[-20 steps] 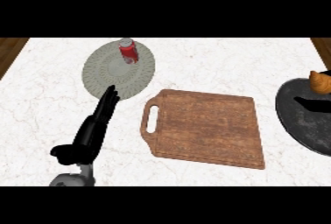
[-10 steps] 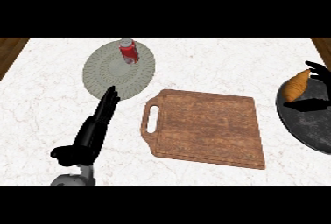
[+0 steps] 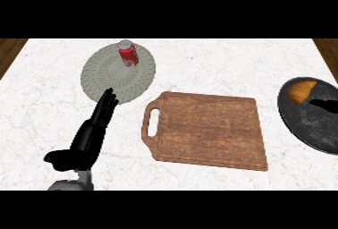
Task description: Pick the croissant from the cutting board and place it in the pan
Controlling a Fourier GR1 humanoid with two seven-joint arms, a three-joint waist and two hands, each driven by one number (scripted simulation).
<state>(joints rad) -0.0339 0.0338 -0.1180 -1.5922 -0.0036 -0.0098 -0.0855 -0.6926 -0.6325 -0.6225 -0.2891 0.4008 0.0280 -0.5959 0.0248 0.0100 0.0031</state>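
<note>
Nearest, at the lower left, a grey forearm comes in from the near edge and ends in the left hand. This hand lies open over the white marble counter, with its fingers straight and close together. They point away toward the far side, and the thumb sticks out to the left near the wrist. It holds nothing, and its fingertips reach the near rim of the plate.

To the right of that hand lies the wooden cutting board, bare on top, its handle slot on the left end.

Further right, partly cut by the view's right edge, is the dark round pan. The croissant lies inside it, in the far-left part of the pan's floor, well apart from the left hand, with the whole board between them. A small black part of the right hand shows at the right edge over the pan, just beside the croissant on its near-right side. I cannot tell whether it touches the croissant, nor whether this hand is open or closed.

Farthest, at the far left, sits the grey-green plate. A red can with a silver top rests on the plate's far part.
</note>
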